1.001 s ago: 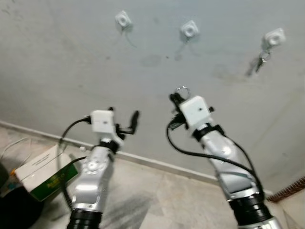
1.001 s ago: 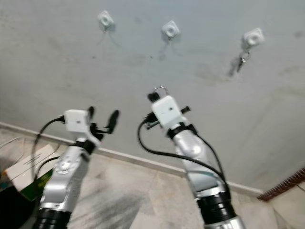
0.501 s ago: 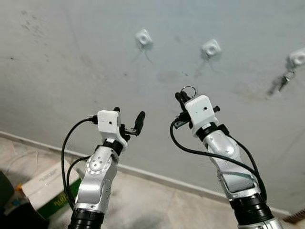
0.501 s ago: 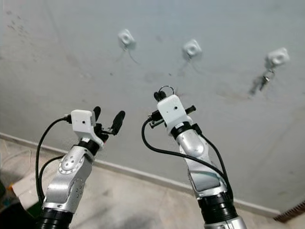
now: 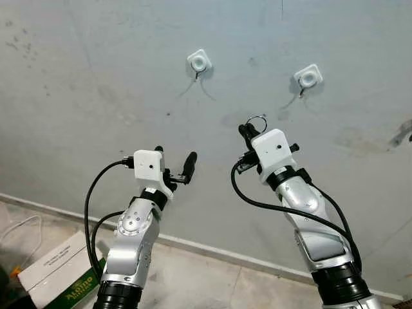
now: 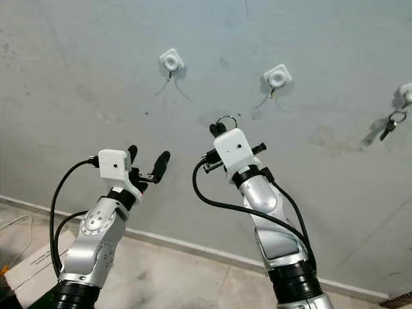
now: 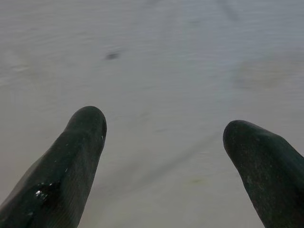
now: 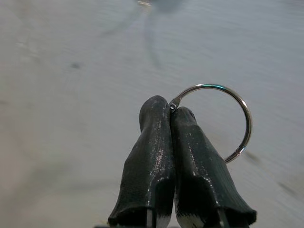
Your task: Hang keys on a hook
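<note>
My right gripper (image 5: pixel 247 132) is raised toward the grey wall, shut on a silver key ring (image 5: pixel 256 120) that sticks up past its fingertips (image 8: pixel 164 109); the ring (image 8: pixel 223 118) shows plainly in the right wrist view. Two white wall hooks hang above: one (image 5: pixel 199 62) up and to the left, one (image 5: pixel 308 77) up and to the right of the ring. A third hook (image 6: pixel 407 93) at the far right carries a bunch of keys (image 6: pixel 389 123). My left gripper (image 5: pixel 174 161) is raised lower left, open and holding nothing, fingers (image 7: pixel 80 142) facing bare wall.
A white and green cardboard box (image 5: pixel 55 277) lies on the floor at lower left, by a white cable (image 5: pixel 19 228). A skirting board (image 5: pixel 212 248) runs along the foot of the wall.
The camera has tilted and turned, so hooks and wall slid right and down in view. My right gripper stays shut on the ring, and the left stays open and empty; both have moved, mostly level.
</note>
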You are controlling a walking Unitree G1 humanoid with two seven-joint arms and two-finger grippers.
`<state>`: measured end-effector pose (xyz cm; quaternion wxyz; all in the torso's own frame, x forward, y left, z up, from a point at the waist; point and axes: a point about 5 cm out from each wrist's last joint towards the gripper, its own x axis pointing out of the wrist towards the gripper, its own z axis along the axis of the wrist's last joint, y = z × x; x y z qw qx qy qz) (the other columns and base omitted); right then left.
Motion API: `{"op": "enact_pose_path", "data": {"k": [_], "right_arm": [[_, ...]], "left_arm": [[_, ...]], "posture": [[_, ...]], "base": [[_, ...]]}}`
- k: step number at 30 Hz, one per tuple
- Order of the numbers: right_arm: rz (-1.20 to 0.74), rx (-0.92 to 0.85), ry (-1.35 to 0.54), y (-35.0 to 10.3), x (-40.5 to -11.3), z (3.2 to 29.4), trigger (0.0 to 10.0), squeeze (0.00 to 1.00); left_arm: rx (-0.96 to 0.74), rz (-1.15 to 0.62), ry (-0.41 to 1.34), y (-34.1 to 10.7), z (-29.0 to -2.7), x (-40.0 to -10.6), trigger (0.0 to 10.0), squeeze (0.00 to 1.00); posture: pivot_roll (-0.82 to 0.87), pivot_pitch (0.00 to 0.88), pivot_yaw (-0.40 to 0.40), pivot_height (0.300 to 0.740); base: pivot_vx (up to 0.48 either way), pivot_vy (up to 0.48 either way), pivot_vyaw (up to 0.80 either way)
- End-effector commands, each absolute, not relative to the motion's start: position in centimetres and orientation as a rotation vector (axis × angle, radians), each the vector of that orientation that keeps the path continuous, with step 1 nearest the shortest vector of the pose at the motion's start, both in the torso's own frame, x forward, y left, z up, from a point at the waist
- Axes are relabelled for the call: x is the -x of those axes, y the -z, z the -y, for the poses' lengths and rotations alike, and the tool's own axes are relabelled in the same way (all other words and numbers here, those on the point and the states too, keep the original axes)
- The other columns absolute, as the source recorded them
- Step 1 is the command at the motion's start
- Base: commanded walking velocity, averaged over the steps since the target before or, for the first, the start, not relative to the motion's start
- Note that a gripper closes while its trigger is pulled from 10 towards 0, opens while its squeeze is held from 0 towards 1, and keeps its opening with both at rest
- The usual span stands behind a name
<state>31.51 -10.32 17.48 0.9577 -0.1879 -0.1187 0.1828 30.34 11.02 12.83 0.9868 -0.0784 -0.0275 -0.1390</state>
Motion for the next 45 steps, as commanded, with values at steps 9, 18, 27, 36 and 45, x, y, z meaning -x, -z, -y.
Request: {"op": "enact_pose_path", "data": {"k": [9,18,27,36,45], "right_arm": [[0.261,0.383,-0.383,-17.9,-31.5,9.9,10.0,0.00],[0.262,0.389,-0.377,-17.9,-31.0,10.2,10.0,0.00],[0.233,0.390,-0.347,-17.2,-29.8,11.6,10.0,0.00],[0.177,0.397,-0.261,-15.9,-27.0,14.2,10.0,0.00],[0.159,0.393,-0.208,-16.1,-26.0,15.4,10.0,0.00]], "left_arm": [[0.146,0.050,0.261,-12.7,-11.6,-30.2,10.0,0.00],[0.149,0.051,0.264,-12.7,-11.6,-30.1,10.0,0.00],[0.166,0.042,0.227,-12.7,-12.3,-29.6,10.0,0.00],[0.159,0.017,0.199,-12.1,-13.8,-27.0,10.0,0.00],[0.179,-0.018,0.190,-12.0,-14.2,-25.6,10.0,0.00]], "posture": [[-0.05,0.016,0.018,0.740],[-0.05,0.013,0.015,0.740],[-0.05,0.020,0.013,0.740],[-0.04,0.026,0.017,0.740],[-0.04,0.035,0.016,0.740]], "base": [[0.000,-0.177,0.00],[0.000,-0.303,0.00],[0.000,-0.138,0.00],[0.000,0.000,0.00],[0.000,0.000,0.00]]}}
